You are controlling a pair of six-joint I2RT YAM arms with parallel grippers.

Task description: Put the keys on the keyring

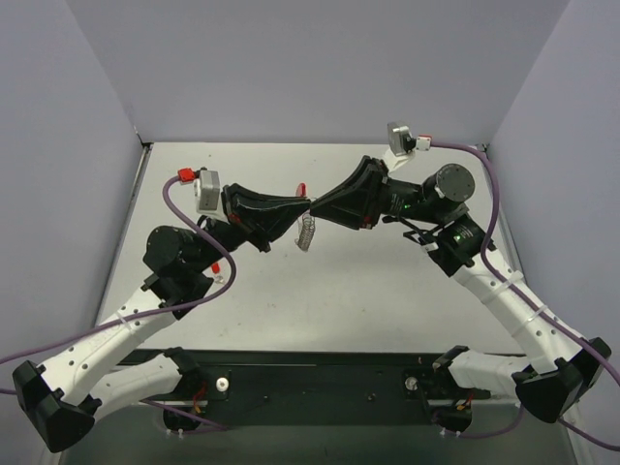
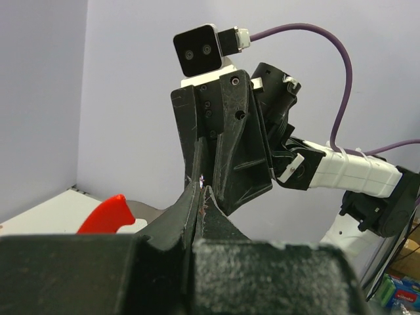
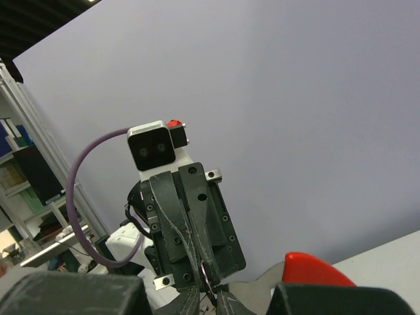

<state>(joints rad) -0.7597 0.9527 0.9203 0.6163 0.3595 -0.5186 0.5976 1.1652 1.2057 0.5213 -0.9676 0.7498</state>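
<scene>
Above the table [image 1: 387, 291] | left gripper [image 1: 303, 204] clenched | right gripper [image 1: 316, 206]: cannot tell | keyring [image 1: 306, 233] silver coil dangles beneath

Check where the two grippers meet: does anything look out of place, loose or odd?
Nothing looks damaged or spilled. One oddity: the keyring coil appears to dangle just under the spot where the left gripper and right gripper meet tip to tip. I cannot tell which one holds it, and no key shows clearly.
</scene>
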